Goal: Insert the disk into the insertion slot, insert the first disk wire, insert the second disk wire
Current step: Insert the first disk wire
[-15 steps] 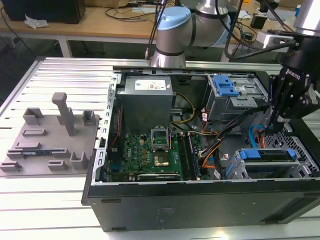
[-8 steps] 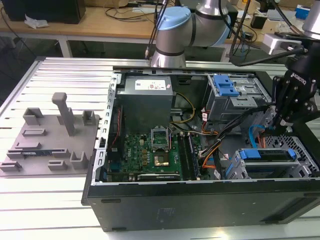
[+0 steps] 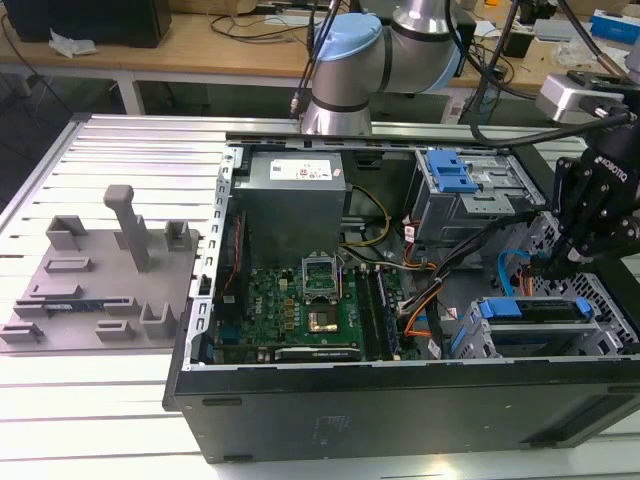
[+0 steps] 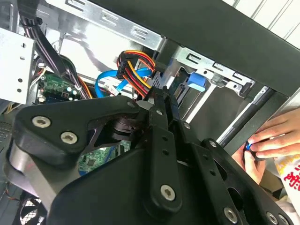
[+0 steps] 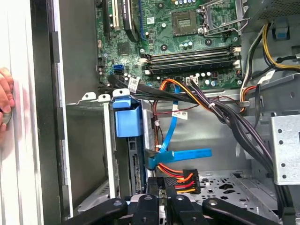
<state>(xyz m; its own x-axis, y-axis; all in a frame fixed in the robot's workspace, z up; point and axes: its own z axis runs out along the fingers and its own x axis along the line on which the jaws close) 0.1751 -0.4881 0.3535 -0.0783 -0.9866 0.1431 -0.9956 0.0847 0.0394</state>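
Note:
The disk (image 3: 540,312), in its blue carrier (image 3: 499,308), lies inside the insertion slot (image 3: 468,338) at the exterior view's right. In the first wrist view the carrier's blue tab (image 5: 126,119) tops the disk's rear edge (image 5: 136,174). A blue flat wire (image 5: 183,154) ends right at that rear edge. My gripper (image 3: 548,268) hangs just behind the disk. Its fingers (image 5: 174,206) stand close together, shut on the black plug (image 5: 183,181) of a red, orange and yellow wire. In the second wrist view the gripper (image 4: 159,97) points at that coloured wire (image 4: 137,71).
The open computer case holds a green motherboard (image 3: 300,300), a grey power supply (image 3: 295,200) and a taller grey bay with a blue lever (image 3: 450,175). Black cable bundles (image 5: 225,117) cross beside the slot. A person's hands are beyond the case's outer edge (image 5: 4,101).

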